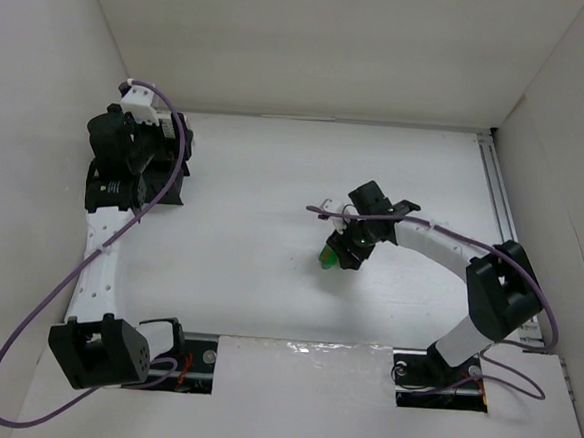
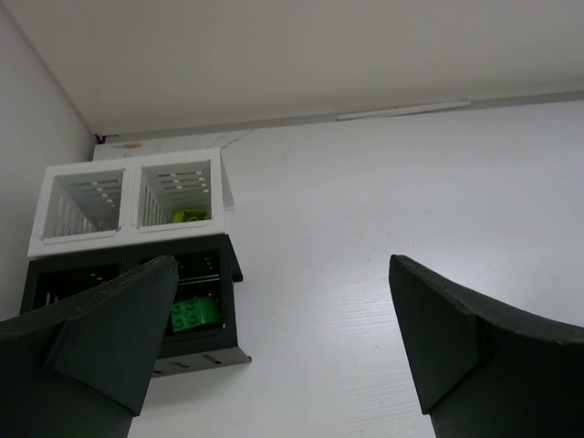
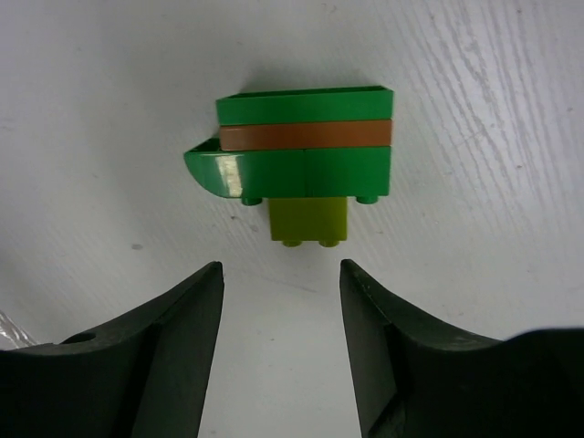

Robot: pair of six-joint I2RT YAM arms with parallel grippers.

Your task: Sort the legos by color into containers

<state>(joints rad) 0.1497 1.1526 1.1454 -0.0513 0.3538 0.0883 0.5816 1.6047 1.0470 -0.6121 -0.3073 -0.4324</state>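
Observation:
A joined clump of legos (image 3: 306, 151) lies on the white table: green bricks with an orange layer (image 3: 306, 135) between them and a yellow-green brick (image 3: 310, 222) at the near end. My right gripper (image 3: 281, 274) is open and empty, its fingertips just short of the yellow-green brick; the clump shows as a green spot in the top view (image 1: 327, 258). My left gripper (image 2: 283, 315) is open and empty beside the rack (image 2: 128, 164). One black compartment holds a green brick (image 2: 194, 315), one white compartment a yellow-green one (image 2: 189, 216). No purple brick shows.
White walls (image 1: 39, 111) enclose the table on the left, back and right. The left arm (image 1: 115, 167) covers most of the rack at the far left. A metal rail (image 1: 499, 193) runs along the right side. Purple cables (image 1: 22, 351) loop from both arms.

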